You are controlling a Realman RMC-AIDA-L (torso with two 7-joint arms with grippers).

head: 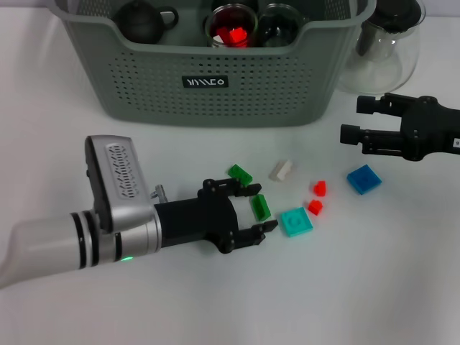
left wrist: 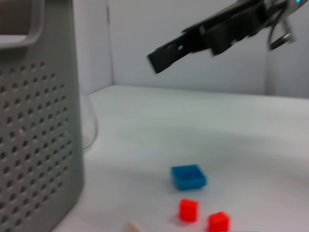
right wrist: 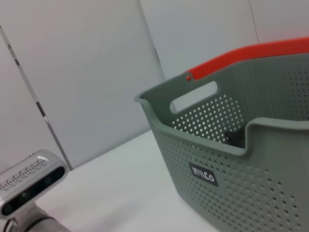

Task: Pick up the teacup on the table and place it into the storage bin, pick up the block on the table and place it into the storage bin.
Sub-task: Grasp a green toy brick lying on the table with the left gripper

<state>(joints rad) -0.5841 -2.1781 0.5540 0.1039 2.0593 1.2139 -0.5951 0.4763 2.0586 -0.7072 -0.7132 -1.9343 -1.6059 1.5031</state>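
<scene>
Several small blocks lie on the white table in front of the storage bin (head: 215,79). My left gripper (head: 263,208) is low over the table and open, its fingertips on either side of a green block (head: 259,206). A second green block (head: 240,173) lies just beyond it. Inside the bin stands a glass teacup (head: 231,29) with a red block in it, and another glass cup (head: 280,25) beside it. My right gripper (head: 353,119) hovers open and empty at the right, above the blue block (head: 364,179).
A white block (head: 281,169), two red blocks (head: 319,188), (head: 315,207) and a teal block (head: 295,221) lie near the left gripper. A dark teapot (head: 140,21) sits in the bin. A clear glass pitcher (head: 384,47) stands right of the bin.
</scene>
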